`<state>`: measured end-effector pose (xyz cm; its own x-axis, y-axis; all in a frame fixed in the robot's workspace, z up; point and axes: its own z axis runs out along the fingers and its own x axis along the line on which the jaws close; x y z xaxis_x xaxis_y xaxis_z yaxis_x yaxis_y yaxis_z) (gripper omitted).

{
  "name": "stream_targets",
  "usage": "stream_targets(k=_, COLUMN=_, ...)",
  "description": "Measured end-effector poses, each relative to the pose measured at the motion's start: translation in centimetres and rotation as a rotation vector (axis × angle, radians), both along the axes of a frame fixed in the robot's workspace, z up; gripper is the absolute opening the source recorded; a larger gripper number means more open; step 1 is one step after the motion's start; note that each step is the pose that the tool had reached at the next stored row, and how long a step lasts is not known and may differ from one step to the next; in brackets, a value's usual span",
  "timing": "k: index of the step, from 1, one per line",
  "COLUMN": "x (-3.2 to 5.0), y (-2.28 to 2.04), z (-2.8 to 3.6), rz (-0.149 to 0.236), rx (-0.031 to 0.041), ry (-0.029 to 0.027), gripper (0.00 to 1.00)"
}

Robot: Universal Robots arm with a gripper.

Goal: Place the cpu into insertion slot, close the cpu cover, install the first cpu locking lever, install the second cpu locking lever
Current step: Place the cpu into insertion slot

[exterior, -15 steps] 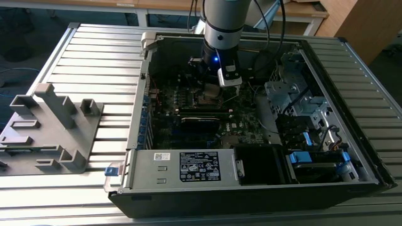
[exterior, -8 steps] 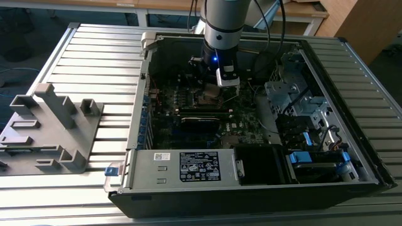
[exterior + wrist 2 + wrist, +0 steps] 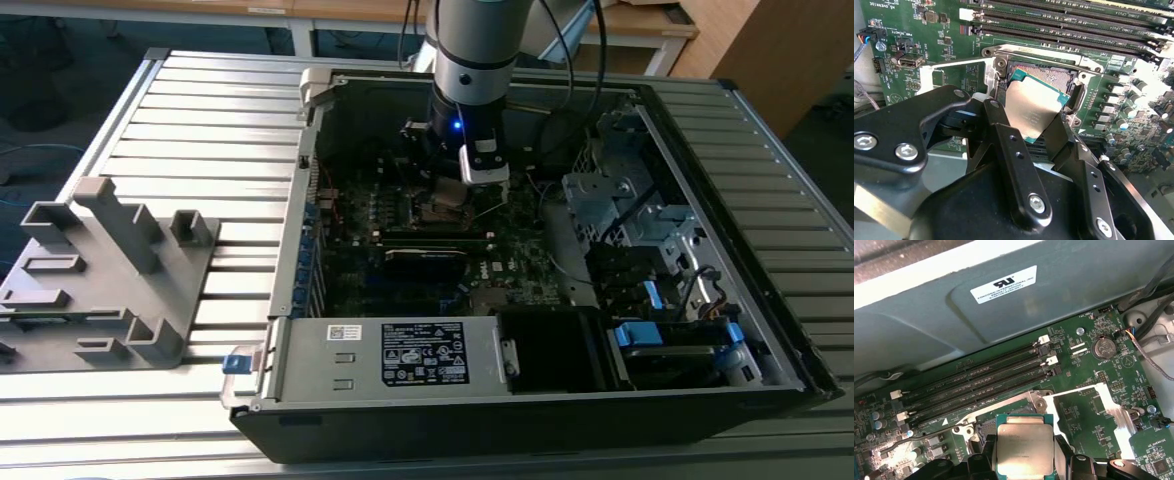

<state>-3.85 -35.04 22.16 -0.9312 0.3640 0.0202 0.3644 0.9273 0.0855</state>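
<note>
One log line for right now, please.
pincer shut on cpu | cpu over insertion slot, not seated

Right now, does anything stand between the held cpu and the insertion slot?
Nothing visible does. The hand holds the cpu tilted just over the insertion slot, whose dark inside lies uncovered behind the chip in the second wrist view.

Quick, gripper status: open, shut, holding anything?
Gripper: fingers closed on the cpu, holding it at the insertion slot.
</note>
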Motion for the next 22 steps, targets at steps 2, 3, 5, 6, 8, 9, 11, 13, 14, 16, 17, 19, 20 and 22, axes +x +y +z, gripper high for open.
stream_targets(k=2, x=0.0, y=0.0, z=0.0, rz=0.0, rx=0.0, ry=0.0, gripper=0.54)
stream_targets(k=3, x=0.0, y=0.0, z=0.0, rz=0.0, rx=0.0, ry=0.0, gripper=0.54)
stream_targets(k=5, x=0.0, y=0.0, z=0.0, rz=-0.002, rx=0.0, ry=0.0, gripper=0.54)
stream_targets(k=6, x=0.0, y=0.0, z=0.0, rz=-0.006, rx=-0.0002, ry=0.0, gripper=0.54)
stream_targets(k=8, x=0.0, y=0.0, z=-0.01, rz=-0.025, rx=-0.0003, ry=0.0001, gripper=0.54)
stream_targets(k=9, x=0.0, y=0.0, z=-0.02, rz=-0.037, rx=-0.0002, ry=0.0001, gripper=0.54)
stream_targets(k=11, x=0.0, y=0.0, z=-0.03, rz=-0.048, rx=0.0, ry=0.0, gripper=0.54)
stream_targets(k=13, x=0.0, y=0.0, z=-0.03, rz=-0.049, rx=0.0, ry=0.0, gripper=0.54)
stream_targets(k=14, x=0.0, y=0.0, z=-0.03, rz=-0.049, rx=0.0, ry=0.0, gripper=0.54)
stream_targets(k=16, x=0.0, y=0.0, z=-0.03, rz=-0.049, rx=0.0, ry=0.0, gripper=0.54)
stream_targets(k=17, x=0.0, y=0.0, z=-0.03, rz=-0.049, rx=0.0, ry=0.0, gripper=0.54)
stream_targets(k=19, x=0.0, y=0.0, z=-0.03, rz=-0.05, rx=0.0, ry=-0.0001, gripper=0.54)
stream_targets(k=20, x=0.0, y=0.0, z=-0.03, rz=-0.05, rx=0.0, ry=0.0, gripper=0.54)
stream_targets(k=22, x=0.0, y=0.0, z=-0.03, rz=-0.051, rx=0.0, ry=0.0, gripper=0.54)
